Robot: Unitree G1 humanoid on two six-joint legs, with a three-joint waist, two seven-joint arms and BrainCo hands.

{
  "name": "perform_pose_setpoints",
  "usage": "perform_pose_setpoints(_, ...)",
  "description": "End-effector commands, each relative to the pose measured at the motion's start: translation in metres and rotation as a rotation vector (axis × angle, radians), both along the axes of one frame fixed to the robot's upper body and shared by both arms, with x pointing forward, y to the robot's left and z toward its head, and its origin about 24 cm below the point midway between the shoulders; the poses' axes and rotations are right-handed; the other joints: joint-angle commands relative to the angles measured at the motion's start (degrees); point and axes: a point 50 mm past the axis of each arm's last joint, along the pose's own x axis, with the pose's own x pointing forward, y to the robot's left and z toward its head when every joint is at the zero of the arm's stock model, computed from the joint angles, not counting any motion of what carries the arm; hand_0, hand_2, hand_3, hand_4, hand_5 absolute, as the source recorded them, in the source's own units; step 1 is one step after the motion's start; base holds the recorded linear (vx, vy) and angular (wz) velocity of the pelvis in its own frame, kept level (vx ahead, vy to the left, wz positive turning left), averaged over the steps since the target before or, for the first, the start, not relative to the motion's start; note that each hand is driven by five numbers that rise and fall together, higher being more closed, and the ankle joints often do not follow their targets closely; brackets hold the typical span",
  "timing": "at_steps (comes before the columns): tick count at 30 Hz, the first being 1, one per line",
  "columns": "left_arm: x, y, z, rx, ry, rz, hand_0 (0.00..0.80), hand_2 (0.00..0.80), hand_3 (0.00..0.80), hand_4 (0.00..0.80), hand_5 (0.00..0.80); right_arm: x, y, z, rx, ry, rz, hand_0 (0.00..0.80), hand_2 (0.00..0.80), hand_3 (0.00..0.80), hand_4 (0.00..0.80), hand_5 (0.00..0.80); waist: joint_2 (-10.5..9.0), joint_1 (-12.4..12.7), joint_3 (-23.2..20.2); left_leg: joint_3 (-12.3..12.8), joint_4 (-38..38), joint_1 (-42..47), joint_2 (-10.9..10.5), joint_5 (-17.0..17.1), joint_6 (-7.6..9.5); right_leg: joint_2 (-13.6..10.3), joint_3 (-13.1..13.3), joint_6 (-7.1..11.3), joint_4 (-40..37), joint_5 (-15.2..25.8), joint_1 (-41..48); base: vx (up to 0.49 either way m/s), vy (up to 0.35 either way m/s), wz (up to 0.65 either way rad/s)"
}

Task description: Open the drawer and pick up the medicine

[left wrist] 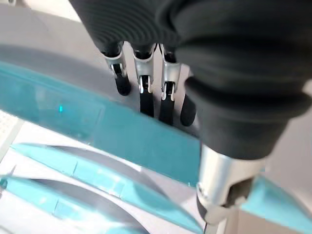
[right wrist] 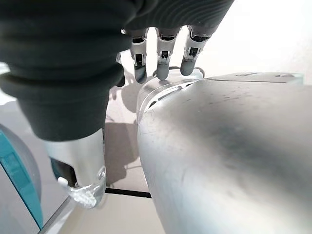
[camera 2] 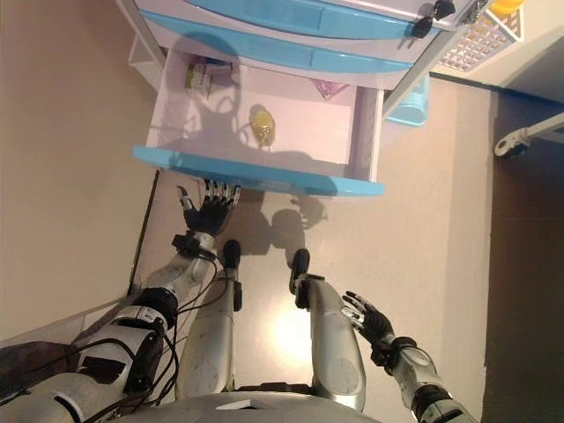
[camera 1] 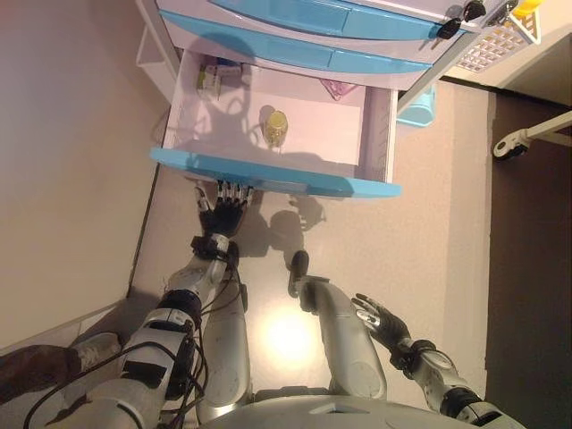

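Note:
The bottom drawer (camera 1: 268,174) of a white cabinet with blue fronts stands pulled out. Inside it a small yellow medicine bottle (camera 1: 275,127) stands near the middle, a small box (camera 1: 211,77) lies in the far left corner and a pink packet (camera 1: 338,88) lies at the back right. My left hand (camera 1: 223,213) is just below the drawer's blue front, with straight fingers (left wrist: 146,92) pointing at its lower edge and holding nothing. My right hand (camera 1: 380,320) hangs low at the lower right, relaxed and empty, its fingers (right wrist: 163,58) beside my leg.
Two closed blue drawers (camera 1: 304,18) sit above the open one. Keys (camera 1: 451,25) hang from the cabinet's corner. A white basket (camera 1: 500,40) and a light blue container (camera 1: 420,107) stand to the right. A castor wheel (camera 1: 511,145) is at the far right. A wall (camera 1: 71,161) runs along the left.

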Motion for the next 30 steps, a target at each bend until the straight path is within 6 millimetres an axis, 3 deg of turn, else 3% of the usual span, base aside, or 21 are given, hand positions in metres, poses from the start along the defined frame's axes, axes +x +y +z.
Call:
perform_pose_setpoints(1, -0.097, 0.046, -0.091, 0.009, 0.358, 0.245, 0.000, 0.000, 0.000, 0.000, 0.000, 0.001, 0.018, 0.005, 0.077, -0.056, 0.038, 0.000, 0.000, 0.000, 0.000, 0.000, -1.96, 0.0, 3.2, 1.4, 5.4, 0.8, -2.5, -5.0, 2.41, -1.1, 1.9, 5.79, -5.0, 4.5, 3.6, 0.004, -0.017, 0.03)
perform_pose_setpoints(6, -0.100, 0.044, -0.092, 0.024, 0.334, 0.237, 0.000, 0.000, 0.000, 0.000, 0.000, 0.000, 0.017, 0.004, 0.080, -0.050, 0.027, 0.000, 0.000, 0.000, 0.000, 0.000, -1.49, 0.4, 3.2, 1.4, 4.7, 2.0, -2.8, -5.0, 2.48, -1.5, 1.6, 5.82, -5.3, 4.4, 4.7, 0.003, -0.006, -0.02)
perform_pose_setpoints(15, -0.097, 0.054, -0.098, 0.000, 0.524, 0.299, 0.000, 0.000, 0.000, 0.000, 0.000, -0.001, 0.013, 0.002, 0.061, -0.036, 0.025, 0.000, 0.000, 0.000, 0.000, 0.000, -0.72, 0.0, 3.2, 1.7, 4.8, 3.5, -2.8, -5.0, 2.50, -1.7, 2.0, 5.63, -4.9, 3.5, 5.9, 0.008, 0.029, 0.10)
perform_pose_setpoints(30, -0.107, 0.055, -0.107, 0.023, 0.635, 0.312, 0.000, 0.000, 0.000, 0.000, 0.000, -0.003, 0.007, 0.000, 0.034, -0.025, -0.010, 0.000, 0.000, 0.000, 0.000, 0.000, 0.00, 0.2, 3.2, 2.2, 4.1, 4.7, -3.1, -4.7, 2.51, -2.0, 2.3, 5.70, -4.9, 3.3, 6.8, 0.000, 0.004, -0.01)
